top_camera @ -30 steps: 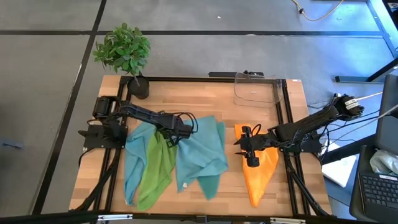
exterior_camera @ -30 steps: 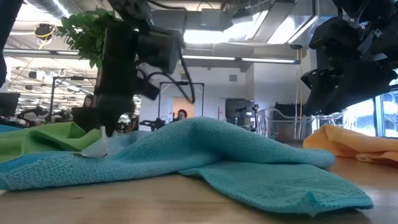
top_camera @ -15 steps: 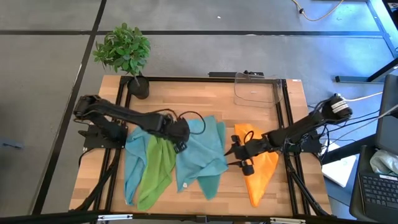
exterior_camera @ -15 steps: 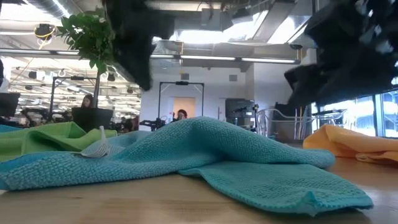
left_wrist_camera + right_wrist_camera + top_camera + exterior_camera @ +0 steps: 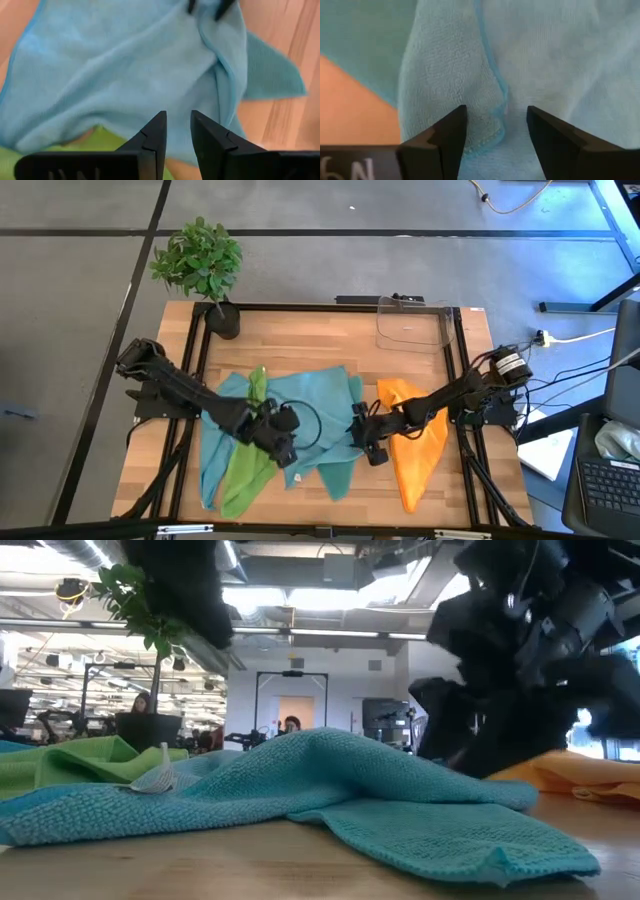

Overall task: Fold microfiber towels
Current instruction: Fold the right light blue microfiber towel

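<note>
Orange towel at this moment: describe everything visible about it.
The orange towel is a soft, plain cloth lying crumpled and unfolded on the wooden table, toward its right side, narrowing to a point at the near edge. The right arm reaches across its upper part. In the low view it shows as a low heap behind the teal towel.

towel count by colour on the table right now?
light blue towels: 2 (second at the pile's left edge)
green towel: 1
teal towel: 1
orange towel: 1
Total: 5
</note>
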You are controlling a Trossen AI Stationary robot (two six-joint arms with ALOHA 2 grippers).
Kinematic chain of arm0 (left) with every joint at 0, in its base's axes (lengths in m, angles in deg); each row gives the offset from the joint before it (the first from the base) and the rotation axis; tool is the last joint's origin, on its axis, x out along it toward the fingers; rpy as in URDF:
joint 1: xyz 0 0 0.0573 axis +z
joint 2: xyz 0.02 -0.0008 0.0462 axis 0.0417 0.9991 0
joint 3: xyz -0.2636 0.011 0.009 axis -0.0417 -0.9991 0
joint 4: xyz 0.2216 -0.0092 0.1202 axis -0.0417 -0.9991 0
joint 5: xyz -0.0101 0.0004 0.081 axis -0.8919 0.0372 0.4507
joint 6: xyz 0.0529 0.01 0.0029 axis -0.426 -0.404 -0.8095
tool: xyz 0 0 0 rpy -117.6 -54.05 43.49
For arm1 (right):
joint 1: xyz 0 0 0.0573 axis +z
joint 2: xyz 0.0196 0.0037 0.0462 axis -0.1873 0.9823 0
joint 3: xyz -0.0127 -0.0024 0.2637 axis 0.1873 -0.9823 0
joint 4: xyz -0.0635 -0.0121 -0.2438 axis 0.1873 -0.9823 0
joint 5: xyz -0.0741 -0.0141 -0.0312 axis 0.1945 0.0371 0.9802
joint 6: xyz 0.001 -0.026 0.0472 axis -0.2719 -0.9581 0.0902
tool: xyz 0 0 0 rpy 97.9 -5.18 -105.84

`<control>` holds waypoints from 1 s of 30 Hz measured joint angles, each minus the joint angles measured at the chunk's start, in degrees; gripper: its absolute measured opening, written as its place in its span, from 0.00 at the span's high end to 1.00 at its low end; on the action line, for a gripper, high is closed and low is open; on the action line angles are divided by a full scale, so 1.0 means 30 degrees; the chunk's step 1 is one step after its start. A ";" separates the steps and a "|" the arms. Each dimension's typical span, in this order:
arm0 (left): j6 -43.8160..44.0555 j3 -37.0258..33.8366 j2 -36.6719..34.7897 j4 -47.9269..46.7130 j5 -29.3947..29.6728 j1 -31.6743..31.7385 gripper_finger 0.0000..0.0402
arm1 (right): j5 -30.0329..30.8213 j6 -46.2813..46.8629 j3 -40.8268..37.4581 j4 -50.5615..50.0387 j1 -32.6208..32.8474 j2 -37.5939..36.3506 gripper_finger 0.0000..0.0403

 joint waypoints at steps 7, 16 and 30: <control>0.1321 0.0017 0.0409 -0.0091 0.1330 -0.1444 0.80 | 0.1030 -0.1436 0.1292 -0.1153 0.0044 0.0271 0.60; 0.2335 0.0014 0.0737 -0.0114 0.1821 -0.2326 0.80 | 0.0377 -0.1933 0.1494 -0.2871 0.0044 0.0270 0.97; 0.2035 0.0014 0.0744 0.1144 0.2140 -0.2555 0.80 | 0.2274 -0.2429 0.2208 -0.4474 0.1354 -0.1259 0.98</control>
